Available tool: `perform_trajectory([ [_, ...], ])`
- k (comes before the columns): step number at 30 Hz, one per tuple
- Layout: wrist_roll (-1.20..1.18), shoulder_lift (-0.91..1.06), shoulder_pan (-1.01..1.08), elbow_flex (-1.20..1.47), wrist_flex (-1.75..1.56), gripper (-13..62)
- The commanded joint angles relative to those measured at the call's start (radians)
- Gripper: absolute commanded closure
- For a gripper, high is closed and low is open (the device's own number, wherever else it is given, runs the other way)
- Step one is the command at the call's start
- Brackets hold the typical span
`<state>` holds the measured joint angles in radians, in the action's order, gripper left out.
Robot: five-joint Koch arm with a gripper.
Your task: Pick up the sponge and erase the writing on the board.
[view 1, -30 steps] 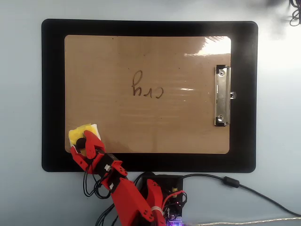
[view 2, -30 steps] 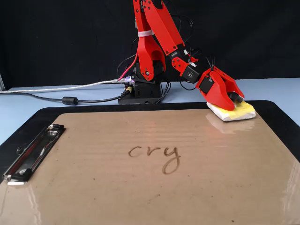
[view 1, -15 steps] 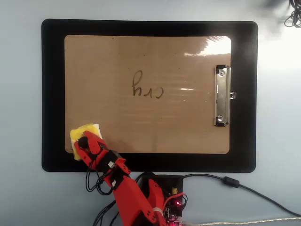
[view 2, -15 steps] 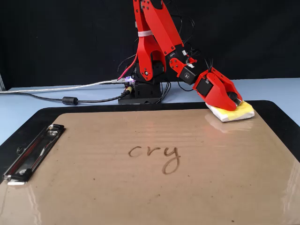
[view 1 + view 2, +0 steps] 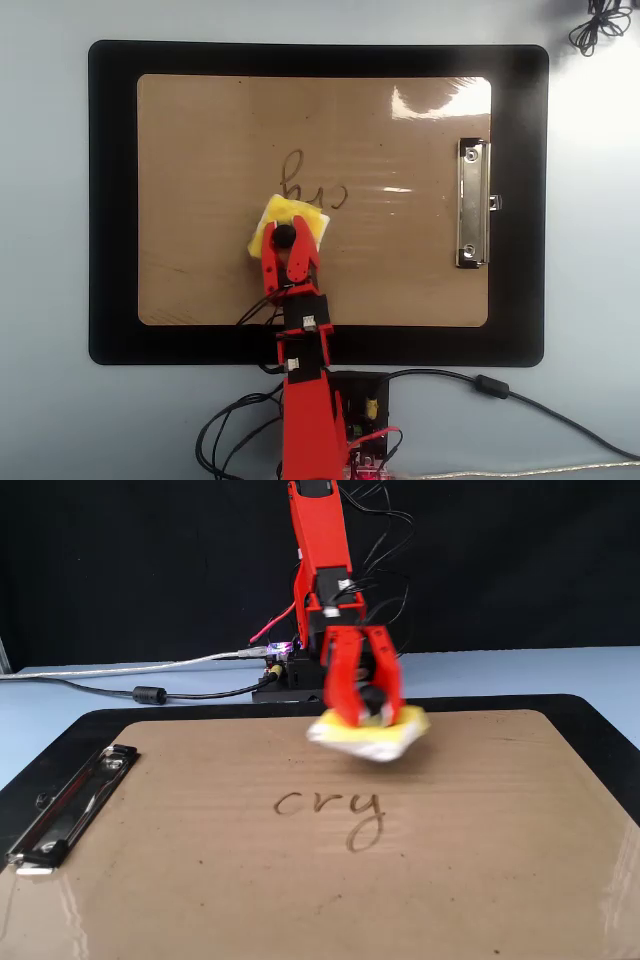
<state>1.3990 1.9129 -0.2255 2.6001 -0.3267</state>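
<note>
The red gripper [image 5: 287,240] [image 5: 366,708] is shut on the yellow sponge [image 5: 300,215] [image 5: 375,736], gripping the black knob at its centre. The sponge hangs tilted just above the tan clipboard board [image 5: 200,130] [image 5: 200,880], a little short of the writing. The dark cursive word "cry" [image 5: 312,190] [image 5: 330,805] is whole on the board's middle. In the overhead view the sponge's far edge lies next to the letters; in the fixed view it is behind them.
The board lies on a black mat [image 5: 110,200] [image 5: 60,735]. Its silver clip [image 5: 473,205] [image 5: 70,805] is at the right in the overhead view, left in the fixed view. Cables [image 5: 500,392] [image 5: 150,692] trail around the arm's base.
</note>
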Motion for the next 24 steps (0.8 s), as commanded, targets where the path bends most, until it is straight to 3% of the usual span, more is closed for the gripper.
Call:
perform_trajectory([
  [1,-0.032,0.028,0.084,-0.038,-0.017,57.4],
  [10,-0.087,-0.075,0.156,-0.071,0.057,57.4],
  [19,-0.084,-0.58,0.279,-0.512,0.028,57.4],
  [21,-0.084,-0.549,0.296,-0.456,0.008,57.4],
  [24,-0.084,-0.311,0.308,-0.209,0.003,57.4],
])
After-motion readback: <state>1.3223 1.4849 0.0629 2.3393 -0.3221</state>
